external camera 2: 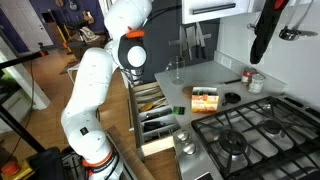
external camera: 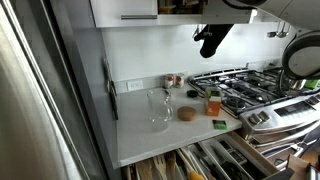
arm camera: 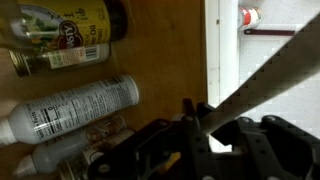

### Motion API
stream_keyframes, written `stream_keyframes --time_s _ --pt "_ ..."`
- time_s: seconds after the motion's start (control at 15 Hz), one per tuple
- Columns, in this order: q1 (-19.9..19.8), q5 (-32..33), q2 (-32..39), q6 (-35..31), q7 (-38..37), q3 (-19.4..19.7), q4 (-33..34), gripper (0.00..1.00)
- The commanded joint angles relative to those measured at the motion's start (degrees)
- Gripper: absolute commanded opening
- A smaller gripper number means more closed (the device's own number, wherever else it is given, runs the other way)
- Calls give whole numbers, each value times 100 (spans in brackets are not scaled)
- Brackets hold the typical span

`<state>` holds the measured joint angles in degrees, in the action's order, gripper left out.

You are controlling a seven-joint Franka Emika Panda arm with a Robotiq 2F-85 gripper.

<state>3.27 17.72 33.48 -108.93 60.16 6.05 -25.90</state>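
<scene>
My gripper [external camera: 209, 40] is raised high over the counter, just under the upper cabinets, and shows only at the top edge of the first exterior view [external camera 2: 262, 42]. In the wrist view its fingers [arm camera: 196, 118] are closed on a long flat pale grey strip [arm camera: 265, 72] that runs up to the right. I cannot tell whether the strip is a door edge or a utensil. Behind it is a wooden cabinet interior with a white spray can [arm camera: 75, 108] and a yellow-labelled bottle [arm camera: 62, 32].
On the white counter [external camera: 140, 130] are a clear glass [external camera: 158, 108], a brown round item [external camera: 187, 114] and an orange box [external camera: 213, 100]. A gas stove [external camera: 250, 85] stands beside it. Drawers [external camera 2: 155, 115] below the counter stand open. A pan [external camera: 305, 55] sits by the stove.
</scene>
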Motion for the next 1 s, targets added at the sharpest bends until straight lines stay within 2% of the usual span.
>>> stream_keyframes --time_s 0.0,0.47,0.73,0.8,0.93 --pt "-38 -52 -157 -23 99 -32 -133 3" --pt "13 -24 -207 10 -177 3 -130 3" --pt "99 53 -212 245 -979 100 -115 3" --pt "-71 27 -335 271 -912 111 -94 3" --pt "7 39 -371 342 -1547 159 -104 3"
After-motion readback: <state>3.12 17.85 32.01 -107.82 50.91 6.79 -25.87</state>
